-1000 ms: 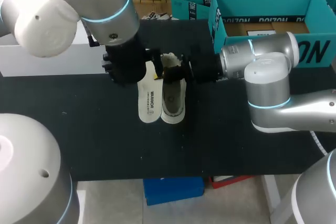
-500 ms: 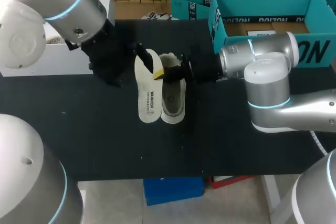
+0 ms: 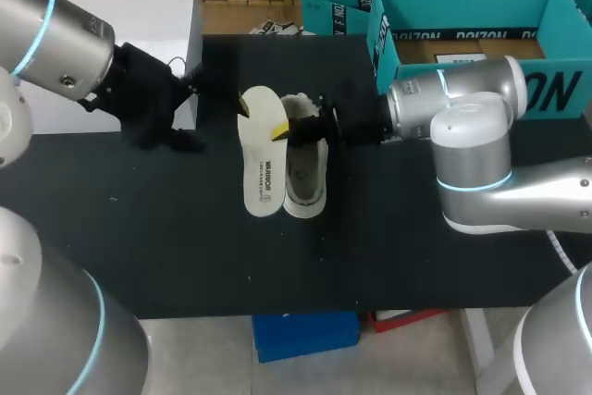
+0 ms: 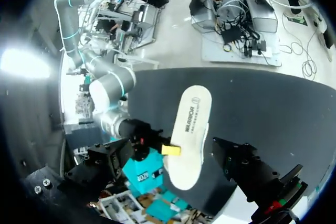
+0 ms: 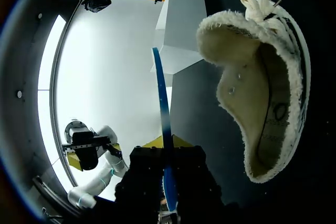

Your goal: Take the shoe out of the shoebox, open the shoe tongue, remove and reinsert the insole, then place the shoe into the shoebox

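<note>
A white insole (image 3: 261, 159) lies along the left side of the pale shoe (image 3: 303, 171) on the black table. My right gripper (image 3: 282, 129) comes in from the right over the shoe's heel end and is shut on the insole's edge. In the right wrist view the insole (image 5: 161, 93) stands edge-on, blue, between the fingers of the right gripper (image 5: 168, 145), and the fleece-lined shoe (image 5: 262, 103) lies beside it. My left gripper (image 3: 185, 116) is open and empty, just left of the insole. From the left wrist, the insole (image 4: 191, 127) shows ahead of the wide-open left gripper (image 4: 178, 174).
The open teal shoebox (image 3: 400, 53) stands at the back right, behind my right arm, with a second teal box (image 3: 338, 2) further back. A white box (image 3: 139, 6) sits at the back left, close to my left arm.
My left arm has drawn back to the left, away from the insole and shoe, with its gripper still open. The right arm, insole and shoe have stayed put.
</note>
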Controlling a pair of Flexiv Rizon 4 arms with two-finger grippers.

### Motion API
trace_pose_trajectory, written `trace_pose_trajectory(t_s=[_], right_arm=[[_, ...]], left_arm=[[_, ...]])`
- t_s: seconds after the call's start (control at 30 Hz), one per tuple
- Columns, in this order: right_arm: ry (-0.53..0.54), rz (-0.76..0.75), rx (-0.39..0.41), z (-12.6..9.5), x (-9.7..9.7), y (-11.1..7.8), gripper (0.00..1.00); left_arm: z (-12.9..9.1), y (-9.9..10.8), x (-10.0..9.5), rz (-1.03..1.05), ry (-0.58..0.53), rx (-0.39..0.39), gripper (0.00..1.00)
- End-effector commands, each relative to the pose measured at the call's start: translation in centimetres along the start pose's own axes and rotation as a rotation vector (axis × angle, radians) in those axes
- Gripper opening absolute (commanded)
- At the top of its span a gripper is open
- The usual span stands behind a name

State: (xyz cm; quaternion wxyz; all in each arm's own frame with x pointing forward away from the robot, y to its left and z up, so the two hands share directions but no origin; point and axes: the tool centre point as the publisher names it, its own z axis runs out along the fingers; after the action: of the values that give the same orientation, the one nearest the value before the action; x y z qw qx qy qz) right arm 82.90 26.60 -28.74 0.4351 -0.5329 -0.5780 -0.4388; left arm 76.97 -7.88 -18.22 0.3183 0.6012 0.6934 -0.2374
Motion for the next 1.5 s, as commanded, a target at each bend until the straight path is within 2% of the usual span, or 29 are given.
trace_pose_trajectory(t_s=[0.03,0.17,0.33,0.43,1.03,1.27,1.5], right_arm=[[0.001,0.000,-0.003,0.1,-0.1,0.0,0.00],[0.001,0.000,-0.003,0.1,-0.1,0.0,0.00],[0.001,0.000,-0.003,0.1,-0.1,0.0,0.00],[0.001,0.000,-0.003,0.1,-0.1,0.0,0.00],[0.001,0.000,-0.003,0.1,-0.1,0.0,0.00],[0.001,0.000,-0.003,0.1,-0.1,0.0,0.00],[0.001,0.000,-0.003,0.1,-0.1,0.0,0.00]], left_arm=[[-0.9,0.1,1.9,-0.050,-0.288,0.019,1.00],[-0.8,0.9,2.9,-0.077,-0.346,0.081,1.00],[-0.3,1.9,4.2,-0.114,-0.377,0.110,1.00],[0.0,2.5,5.5,-0.106,-0.441,0.218,1.00],[0.0,2.5,5.5,-0.106,-0.441,0.218,1.00],[2.2,1.8,7.5,-0.091,-0.583,0.129,1.00],[2.7,2.1,8.0,-0.071,-0.669,0.063,1.00]])
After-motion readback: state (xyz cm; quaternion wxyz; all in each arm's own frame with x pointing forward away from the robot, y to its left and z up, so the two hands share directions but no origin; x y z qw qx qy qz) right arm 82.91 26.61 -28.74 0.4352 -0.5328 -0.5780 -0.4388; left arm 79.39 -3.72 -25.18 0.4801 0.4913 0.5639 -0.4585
